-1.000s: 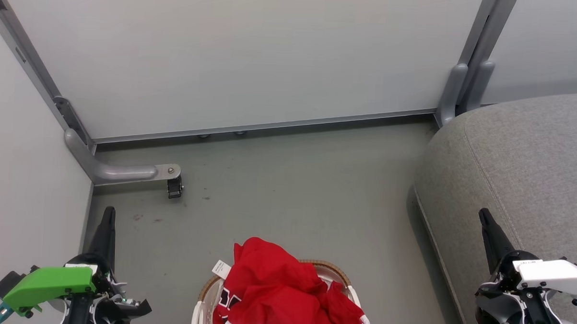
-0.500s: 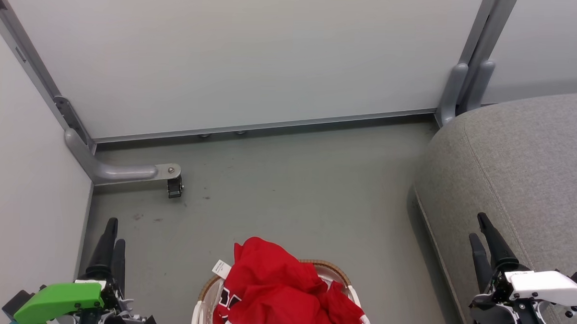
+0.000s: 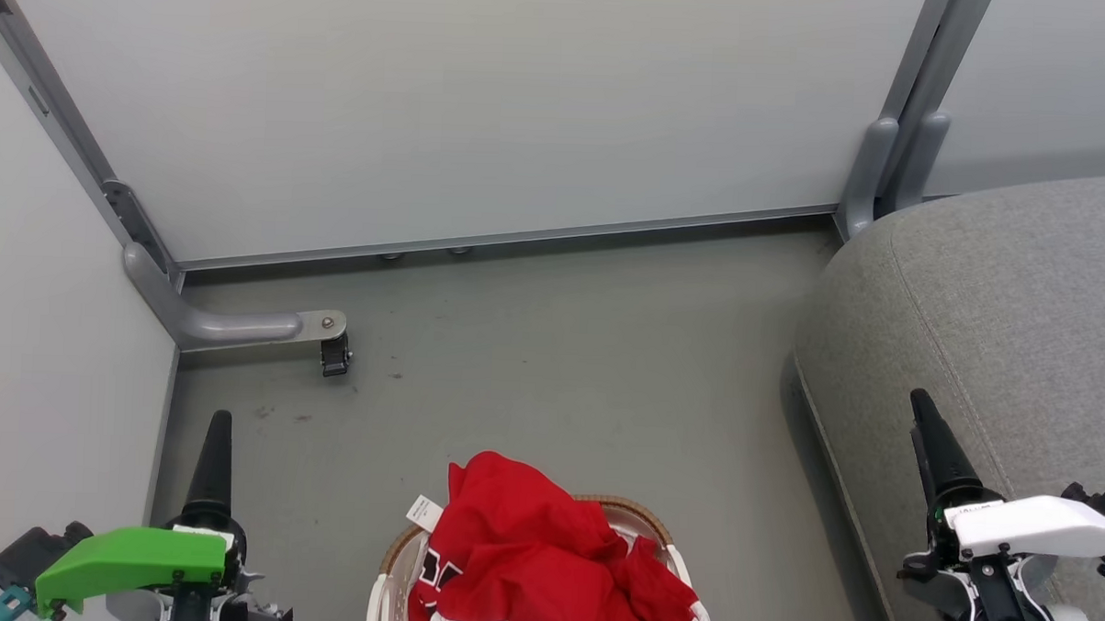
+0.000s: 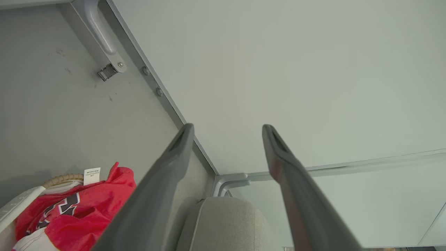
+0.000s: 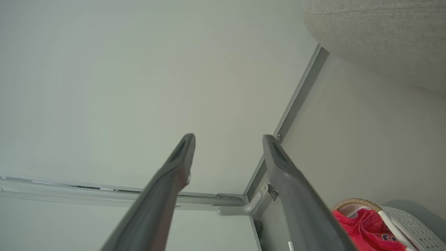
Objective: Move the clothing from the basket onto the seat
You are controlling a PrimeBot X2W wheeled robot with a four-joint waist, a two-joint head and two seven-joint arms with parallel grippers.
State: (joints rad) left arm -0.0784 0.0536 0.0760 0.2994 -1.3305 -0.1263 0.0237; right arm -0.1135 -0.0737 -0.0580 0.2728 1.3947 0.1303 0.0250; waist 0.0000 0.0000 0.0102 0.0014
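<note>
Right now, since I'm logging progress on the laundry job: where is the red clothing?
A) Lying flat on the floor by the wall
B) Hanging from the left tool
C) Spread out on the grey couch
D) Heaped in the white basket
D: the clothing sits piled inside the basket, rising above its woven rim and apart from the couch.

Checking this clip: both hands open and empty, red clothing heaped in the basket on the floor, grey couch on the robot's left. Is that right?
Not quite: the grey couch stands on the robot's right, as the head view shows. The rest holds: the left hand and right hand are open and empty, and the red clothing lies heaped in the basket on the floor.
</note>
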